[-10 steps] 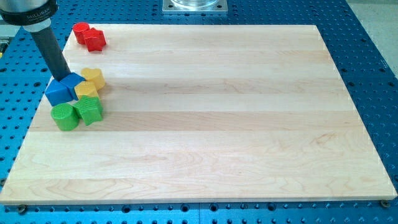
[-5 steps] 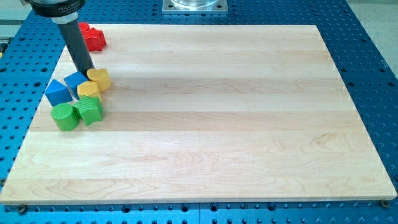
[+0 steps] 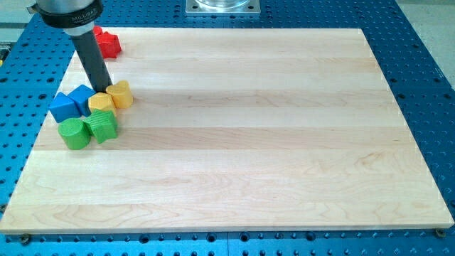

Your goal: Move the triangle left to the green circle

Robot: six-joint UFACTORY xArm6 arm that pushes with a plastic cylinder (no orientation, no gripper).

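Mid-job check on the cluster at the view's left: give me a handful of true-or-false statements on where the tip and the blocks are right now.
1. My tip is down among the cluster, between a blue block and the yellow heart-shaped block. True.
2. The green round block sits at the board's far right edge. False: it lies near the view's left edge, touching the other green block.
3. The red blocks lie near the board's top left corner, apart from the cluster. True.
4. The two blue blocks lie below the green ones in the view. False: both, including the leftmost one, lie above them.
5. A second yellow block sits just above the green pair. True.
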